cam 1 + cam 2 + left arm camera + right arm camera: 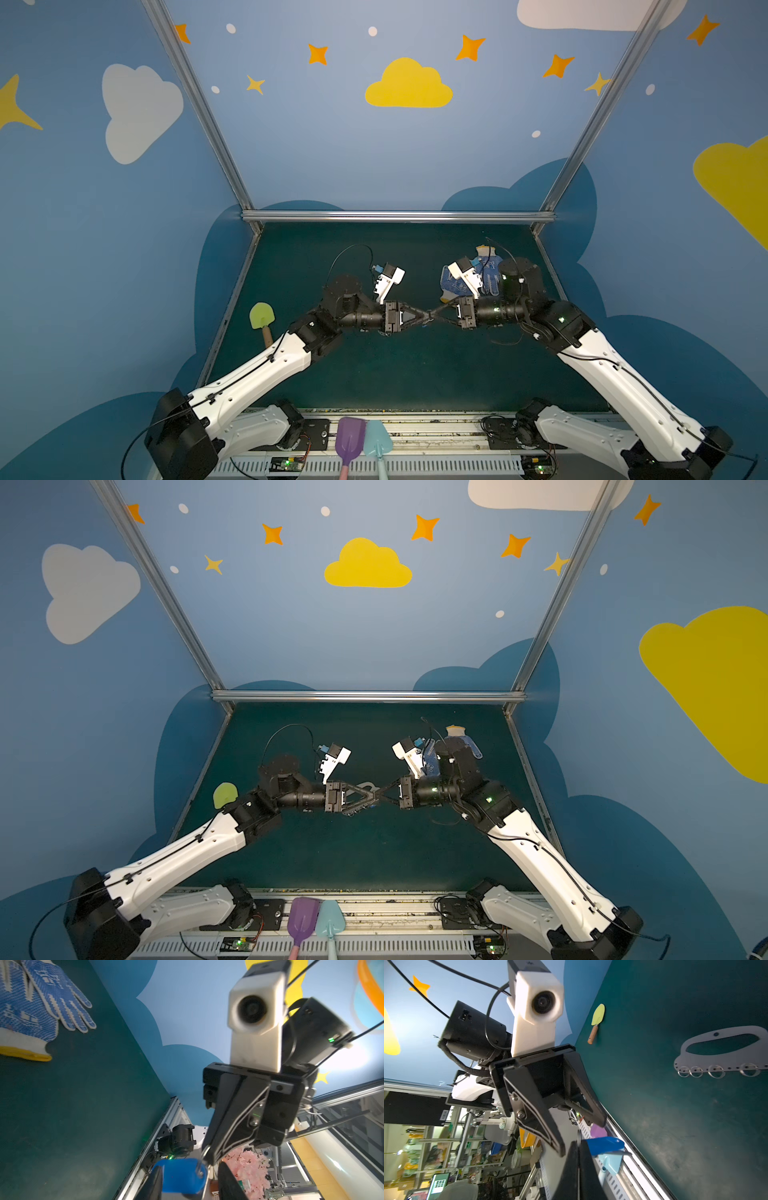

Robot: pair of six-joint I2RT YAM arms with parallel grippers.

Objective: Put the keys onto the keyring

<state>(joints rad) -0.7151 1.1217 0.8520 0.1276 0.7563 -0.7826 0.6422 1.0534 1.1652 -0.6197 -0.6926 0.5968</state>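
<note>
The keys hang above the table's middle, where both grippers meet tip to tip. Their blue plastic head sticks out beside my right gripper, which is shut on the bunch's thin metal ring. My left gripper is open. The blue head sits between its fingers, against one and clear of the other. In both top views the left gripper and right gripper cross tips. The grey keyring lies flat on the green mat, several small rings along its straight edge. In a top view the keyring shows partly behind the fingers.
A pair of blue-dotted work gloves lies at the back right under the right wrist. A green trowel lies by the left wall. A purple scoop and a light blue scoop rest at the front rail.
</note>
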